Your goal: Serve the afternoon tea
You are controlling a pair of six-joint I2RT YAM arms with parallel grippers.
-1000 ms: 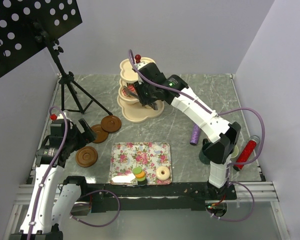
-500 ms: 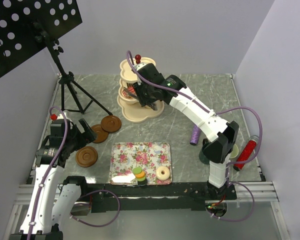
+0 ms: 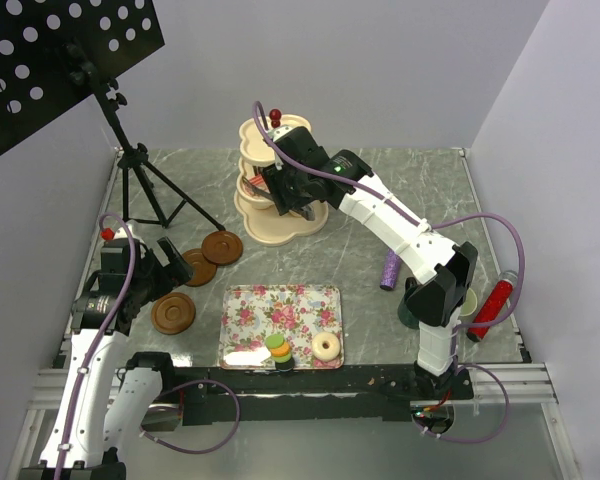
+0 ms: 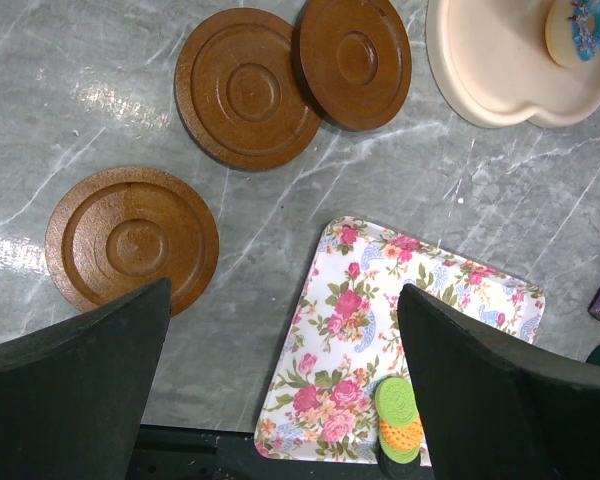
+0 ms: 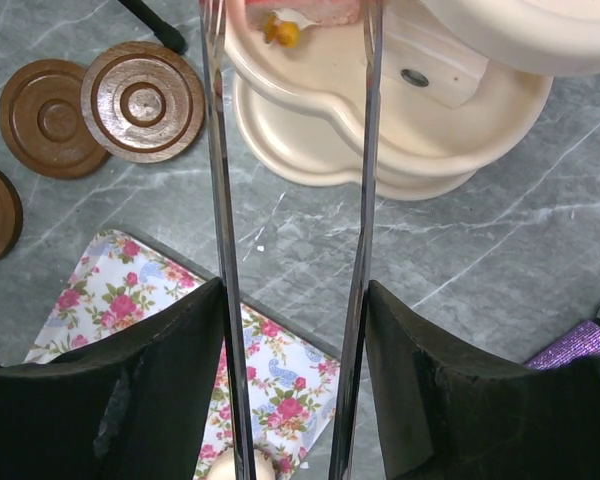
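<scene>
The cream three-tier stand stands at the back centre. My right gripper is at its middle tier and partly open around metal tongs. Their blades reach to either side of a pink cake slice on that tier; I cannot tell whether it is pinched. My left gripper is open and empty above the table between three brown saucers and the tray. A macaron stack and a pale doughnut sit on the tray. A blue-iced doughnut lies on the stand's bottom tier.
The floral tray lies at front centre. A purple microphone lies right of it. A dark teal mug and a pale green mug stand by the right arm's base, beside a red tube. A black music stand occupies the back left.
My right gripper has stayed at the stand's middle tier. The left arm has not moved.
</scene>
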